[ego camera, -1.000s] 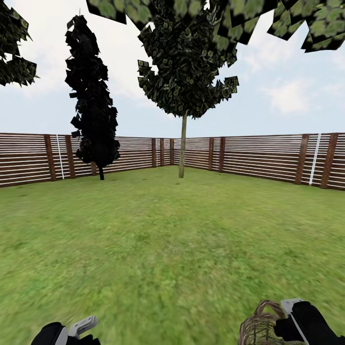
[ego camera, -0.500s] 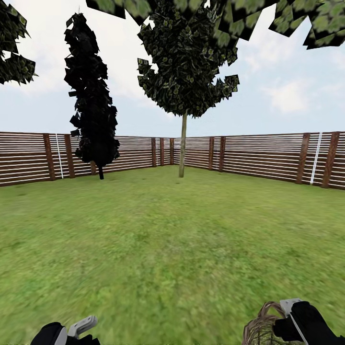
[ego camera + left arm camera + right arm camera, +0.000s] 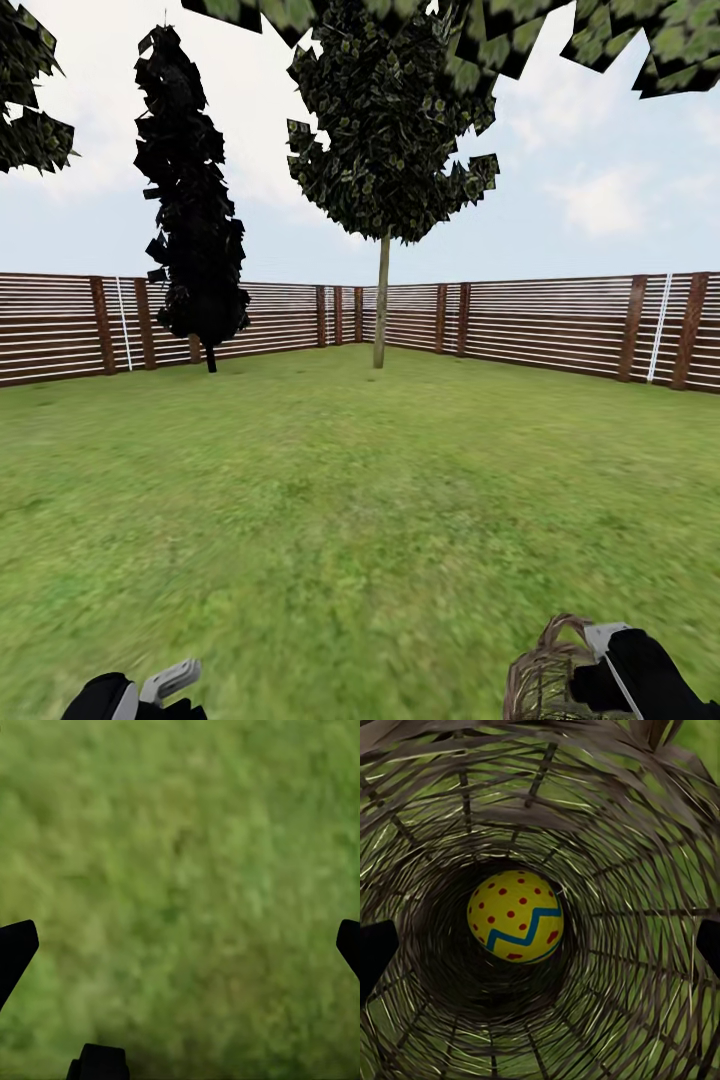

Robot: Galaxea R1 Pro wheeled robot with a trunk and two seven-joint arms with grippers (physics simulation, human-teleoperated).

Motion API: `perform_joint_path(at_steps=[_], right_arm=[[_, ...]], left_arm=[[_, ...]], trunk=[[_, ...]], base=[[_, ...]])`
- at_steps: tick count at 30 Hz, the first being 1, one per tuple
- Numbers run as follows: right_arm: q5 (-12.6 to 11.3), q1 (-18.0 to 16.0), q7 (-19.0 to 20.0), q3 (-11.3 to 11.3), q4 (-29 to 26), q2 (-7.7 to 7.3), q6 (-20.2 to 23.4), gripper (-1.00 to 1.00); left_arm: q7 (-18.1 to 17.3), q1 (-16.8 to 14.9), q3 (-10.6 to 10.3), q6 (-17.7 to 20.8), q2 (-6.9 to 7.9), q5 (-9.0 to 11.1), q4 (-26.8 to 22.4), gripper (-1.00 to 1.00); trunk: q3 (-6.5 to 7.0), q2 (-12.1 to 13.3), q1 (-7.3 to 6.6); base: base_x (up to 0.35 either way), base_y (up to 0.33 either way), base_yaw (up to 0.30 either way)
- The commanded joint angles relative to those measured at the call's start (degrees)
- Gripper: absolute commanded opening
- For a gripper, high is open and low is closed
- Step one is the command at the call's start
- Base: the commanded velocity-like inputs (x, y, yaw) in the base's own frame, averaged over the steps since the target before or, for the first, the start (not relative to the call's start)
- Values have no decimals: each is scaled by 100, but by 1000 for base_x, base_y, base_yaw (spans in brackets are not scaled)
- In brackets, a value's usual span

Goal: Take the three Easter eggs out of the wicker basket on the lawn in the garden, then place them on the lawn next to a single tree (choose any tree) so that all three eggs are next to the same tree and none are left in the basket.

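The right hand (image 3: 600, 668) is open over the mouth of the wicker basket (image 3: 545, 680), low at the right above the lawn (image 3: 340, 500). Inside the basket lies one Easter egg (image 3: 516, 916). The left hand (image 3: 150, 692) hangs released over bare grass. Ahead stand a thin-trunked tree (image 3: 381, 300) and a dark conifer (image 3: 195, 220), both before a slatted fence (image 3: 540, 325).

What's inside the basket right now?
The right wrist view looks down into the basket and shows one egg at the bottom. No other eggs are visible; the dark weave around the base could hide part of the floor.
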Motion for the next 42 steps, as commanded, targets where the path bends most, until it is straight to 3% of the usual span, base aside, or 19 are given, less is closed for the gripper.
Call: perform_joint_path(at_steps=[1, 10, 12, 14, 15, 16, 20, 26, 36, 42], right_arm=[[60, -3, 55, -10, -7, 1, 19, 100], [61, -3, 52, -13, -7, -1, 14, 100], [59, -3, 54, -16, -7, -3, 14, 100], [64, -3, 55, -15, -7, 0, 16, 100], [67, -3, 55, -10, -7, 3, 14, 100], [65, -3, 55, -9, -7, 6, 14, 100], [42, -3, 58, -15, -7, 2, 14, 100], [64, -3, 55, -17, -7, 1, 14, 100], [63, -3, 55, -65, -15, -7, 14, 100], [69, -3, 51, -42, -15, -8, 14, 100]], left_arm=[[-29, -4, 13, 23, -1, -12, -4, 100], [-28, -4, 10, 17, 58, -19, -65, 100], [-29, -33, 18, -118, 339, 2, -246, 100], [-29, -84, 25, -340, 522, 55, -320, 100], [-14, -297, 53, -545, 751, 385, -659, 100], [-9, -410, 59, -588, 805, 540, -748, 100], [14, -743, 64, -870, 818, 741, -828, 100], [31, -860, 57, -1410, 802, 783, -819, 100], [41, -865, 54, -1488, 770, 787, -789, 100], [49, -865, 40, -1601, 692, 789, -571, 100]], trunk=[[-26, -45, 22], [-187, -406, 219], [-223, -486, 263], [-259, -566, 307], [-277, -606, 329], [-295, -646, 351], [-375, -729, 400], [-508, -737, 416], [-730, -751, 441], [-862, -759, 457]], base=[[0, 0, 0], [0, 0, 0], [0, 0, 0], [0, 0, 0], [0, 0, 0], [0, 0, 0], [0, 0, 0], [0, 0, 0], [5, 0, 0], [262, 0, 0]])
